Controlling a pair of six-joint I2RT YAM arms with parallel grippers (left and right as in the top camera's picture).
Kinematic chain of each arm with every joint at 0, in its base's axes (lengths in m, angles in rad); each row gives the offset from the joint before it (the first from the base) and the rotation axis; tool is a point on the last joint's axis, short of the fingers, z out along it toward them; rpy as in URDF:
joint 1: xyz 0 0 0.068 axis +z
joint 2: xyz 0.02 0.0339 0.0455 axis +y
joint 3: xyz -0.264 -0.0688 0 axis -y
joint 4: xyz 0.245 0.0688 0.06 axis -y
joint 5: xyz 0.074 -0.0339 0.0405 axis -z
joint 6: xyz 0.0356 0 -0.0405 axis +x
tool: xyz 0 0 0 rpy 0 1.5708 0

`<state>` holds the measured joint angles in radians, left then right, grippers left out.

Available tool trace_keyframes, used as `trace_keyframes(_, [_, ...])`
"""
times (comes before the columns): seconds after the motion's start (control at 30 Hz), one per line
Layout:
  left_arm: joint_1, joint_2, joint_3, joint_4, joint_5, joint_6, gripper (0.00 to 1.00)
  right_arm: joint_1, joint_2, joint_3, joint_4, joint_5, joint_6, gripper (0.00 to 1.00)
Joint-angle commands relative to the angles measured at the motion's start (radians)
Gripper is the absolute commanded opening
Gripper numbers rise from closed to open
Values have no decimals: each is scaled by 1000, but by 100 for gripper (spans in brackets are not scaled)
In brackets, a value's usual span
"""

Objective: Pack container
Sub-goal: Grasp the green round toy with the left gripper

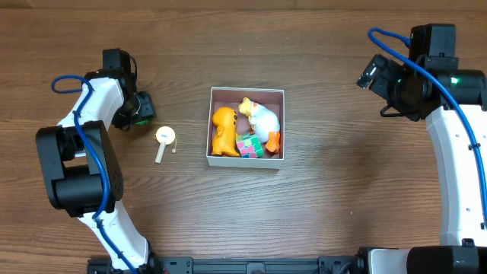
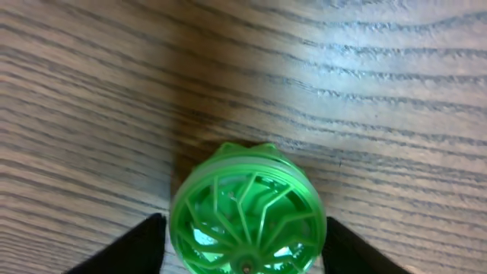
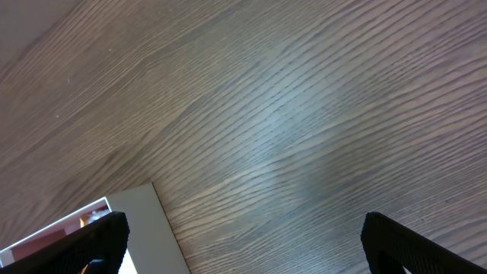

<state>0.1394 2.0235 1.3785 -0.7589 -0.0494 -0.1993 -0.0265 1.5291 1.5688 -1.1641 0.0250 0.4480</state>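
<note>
- Left gripper (image 1: pixel 141 107) sits low at the left of the table (image 1: pixel 342 190), its fingers (image 2: pixel 141 247) flanking a green wheel (image 2: pixel 245 213); I cannot tell whether they pinch it
- Cream stick toy (image 1: pixel 163 141) lies just right of it, apart
- Container (image 1: pixel 245 160) stands mid-table, holding an orange toy (image 1: pixel 223 129), a white-yellow toy (image 1: pixel 263 118) and a colour cube (image 1: pixel 249 147)
- Right gripper (image 3: pixel 243 224) hangs far right, well apart from the container, fingers spread wide
</note>
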Motion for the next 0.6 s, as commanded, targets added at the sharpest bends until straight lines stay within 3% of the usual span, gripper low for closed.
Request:
trace_keyframes(0.0, [8,17,-11,17,-32,13,70,-2,3,3,3,-1,4,100])
trace_keyframes(0.23, [8,17,-11,28,-37,13,65,-2,3,3,3,-1,4,100])
trace_keyframes(0.57, [8,40,-42,57,-35,13,69,-2,3,3,3,-1,4,100])
